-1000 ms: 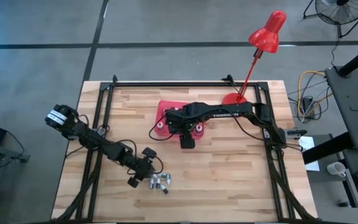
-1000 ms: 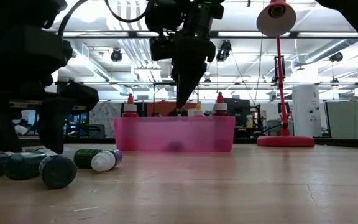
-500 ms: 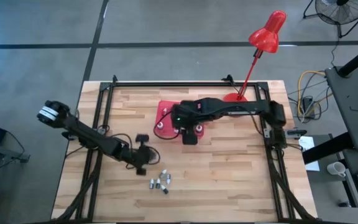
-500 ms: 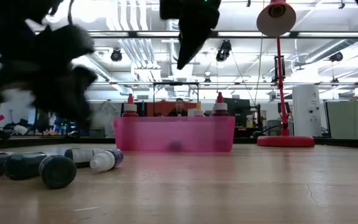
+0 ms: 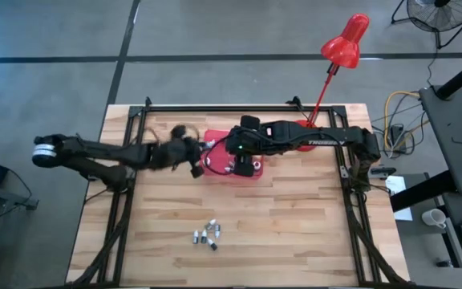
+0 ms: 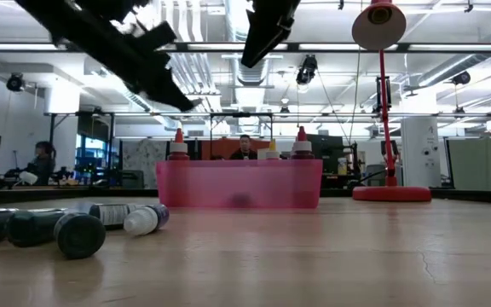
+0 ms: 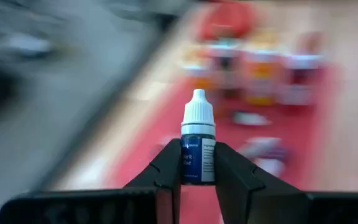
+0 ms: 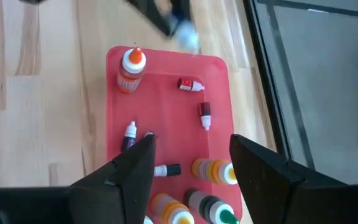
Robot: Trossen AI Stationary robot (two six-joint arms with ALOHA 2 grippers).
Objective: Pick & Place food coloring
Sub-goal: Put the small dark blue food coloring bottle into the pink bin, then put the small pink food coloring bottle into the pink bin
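My left gripper [image 7: 197,152] is shut on a small dark-blue vial with a white cap [image 7: 198,113]. In the high view it [image 5: 195,159] hangs in the air at the left edge of the red tray [image 5: 212,136]. My right gripper [image 8: 191,146] is open and empty above the tray [image 8: 166,106]. On the tray floor stand squeeze bottles [image 8: 132,67] and lie small vials [image 8: 190,84]. Several loose vials [image 5: 206,235] lie on their sides on the table near its front; they also show in the low view [image 6: 75,232]. My left gripper pinches the vial's dark body [image 7: 197,167] between its two fingers, one on each side. The vial lies along the fingers, and its white cap sticks out past the fingertips. It is lifted clear of the table and the tray.
A red desk lamp [image 5: 339,48] stands on its base [image 5: 301,127] at the table's far right, close behind the tray. A black frame [image 5: 215,107] runs along the table's far edge and sides. People sit in the room beyond the table [image 6: 245,147].
My left gripper has risen from the loose vials near the front edge and swung toward the far edge, up to the tray's left side, carrying the blue vial. My right gripper has gone up from the tray and a little toward the far edge.
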